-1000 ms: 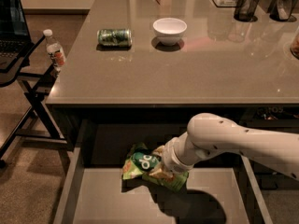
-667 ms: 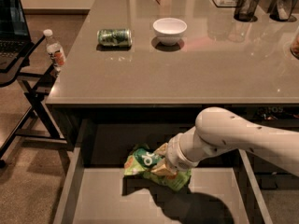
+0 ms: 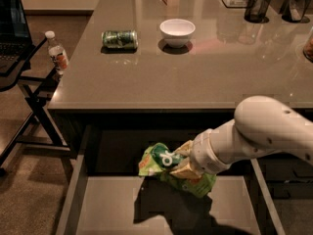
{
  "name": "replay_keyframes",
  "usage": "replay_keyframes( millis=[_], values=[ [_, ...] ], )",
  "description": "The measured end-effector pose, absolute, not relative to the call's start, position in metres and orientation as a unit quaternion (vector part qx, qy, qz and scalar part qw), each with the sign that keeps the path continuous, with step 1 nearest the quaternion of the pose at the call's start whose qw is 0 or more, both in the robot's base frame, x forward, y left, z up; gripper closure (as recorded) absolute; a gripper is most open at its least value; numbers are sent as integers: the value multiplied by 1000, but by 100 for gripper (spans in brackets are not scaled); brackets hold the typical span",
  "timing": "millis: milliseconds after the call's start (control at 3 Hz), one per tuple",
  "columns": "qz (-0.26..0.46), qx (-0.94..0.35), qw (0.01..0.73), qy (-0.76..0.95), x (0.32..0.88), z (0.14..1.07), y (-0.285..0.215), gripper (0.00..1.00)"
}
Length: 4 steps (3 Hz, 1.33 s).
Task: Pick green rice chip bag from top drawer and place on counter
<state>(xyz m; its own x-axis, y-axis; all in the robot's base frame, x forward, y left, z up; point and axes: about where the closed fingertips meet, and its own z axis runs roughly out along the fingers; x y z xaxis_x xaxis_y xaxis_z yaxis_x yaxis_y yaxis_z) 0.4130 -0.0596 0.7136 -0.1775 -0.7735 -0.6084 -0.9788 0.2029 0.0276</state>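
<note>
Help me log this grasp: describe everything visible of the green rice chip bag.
The green rice chip bag is a crinkled, glossy light-green packet with a dark green round logo in white letters and orange-tan patches. It is crumpled and tilted, logo facing up-left, over the back of the open top drawer, its shadow cast on the drawer floor below. The gripper at the white arm's end meets its right side, partly hidden by it.

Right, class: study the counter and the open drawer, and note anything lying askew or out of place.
The green can lies on its side on the counter, left of the white bowl. The green rice chip bag hangs crumpled in the gripper, above the top drawer.
</note>
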Motion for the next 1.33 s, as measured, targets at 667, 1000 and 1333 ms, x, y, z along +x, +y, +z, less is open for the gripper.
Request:
replay_keyframes(
  millis=[667, 1000, 1333],
  values=[
    [141, -632, 288, 706, 433, 846, -63, 100],
    [79, -640, 321, 694, 458, 930, -71, 100],
    [50, -619, 355, 699, 491, 968, -103, 100]
  ],
)
